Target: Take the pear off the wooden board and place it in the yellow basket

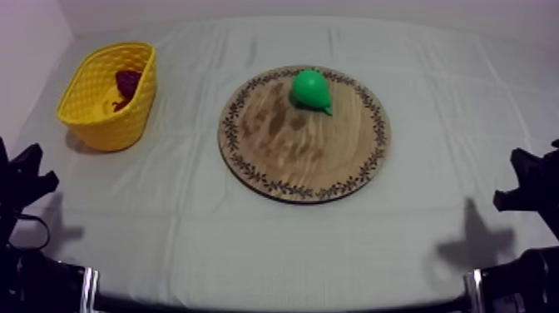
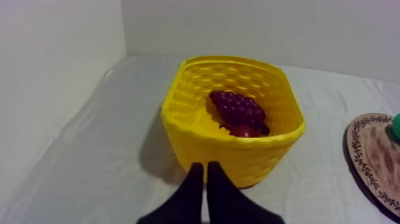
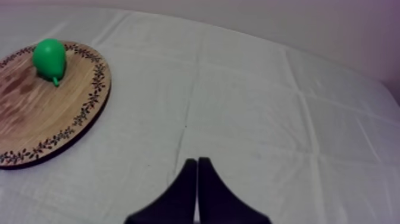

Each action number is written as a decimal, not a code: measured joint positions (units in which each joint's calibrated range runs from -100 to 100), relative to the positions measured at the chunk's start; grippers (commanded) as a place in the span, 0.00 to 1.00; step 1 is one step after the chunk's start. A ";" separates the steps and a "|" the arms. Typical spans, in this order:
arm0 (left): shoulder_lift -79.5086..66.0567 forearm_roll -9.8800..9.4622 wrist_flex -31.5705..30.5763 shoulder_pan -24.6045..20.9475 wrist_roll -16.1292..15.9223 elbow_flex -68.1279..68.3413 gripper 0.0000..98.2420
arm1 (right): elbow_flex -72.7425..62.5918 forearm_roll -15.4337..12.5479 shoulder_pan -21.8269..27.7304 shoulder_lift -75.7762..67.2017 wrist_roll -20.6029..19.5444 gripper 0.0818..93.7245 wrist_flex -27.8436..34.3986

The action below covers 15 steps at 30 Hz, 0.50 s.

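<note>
- While the pear (image 1: 311,90) lies near the far rim of the board (image 1: 291,158), nothing is done yet.
- Left gripper (image 2: 206,167) and right gripper (image 3: 197,162) rest clenched, empty.
- Lifting it and dropping it into the yellow basket (image 1: 100,116) both remain.

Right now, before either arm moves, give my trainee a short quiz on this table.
1. True or false: the green toy pear lies on the round wooden board.
2. Which fruits lie in the yellow woven basket?
3. The left hand is: A open, B shut on nothing, C holding the pear.
Key: 1 true; 2 purple grapes and a small red fruit; 3 B.
</note>
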 measured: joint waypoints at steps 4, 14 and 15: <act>0.00 0.16 1.19 1.34 -1.00 0.00 0.00 | 0.00 0.00 0.00 0.00 0.00 0.00 0.00; 0.00 0.16 1.09 2.02 -2.53 0.00 0.00 | 0.00 0.00 0.00 0.00 0.00 0.00 0.07; 0.00 0.16 1.09 2.02 -2.60 0.00 0.00 | 0.00 0.00 0.00 0.00 0.00 0.00 0.07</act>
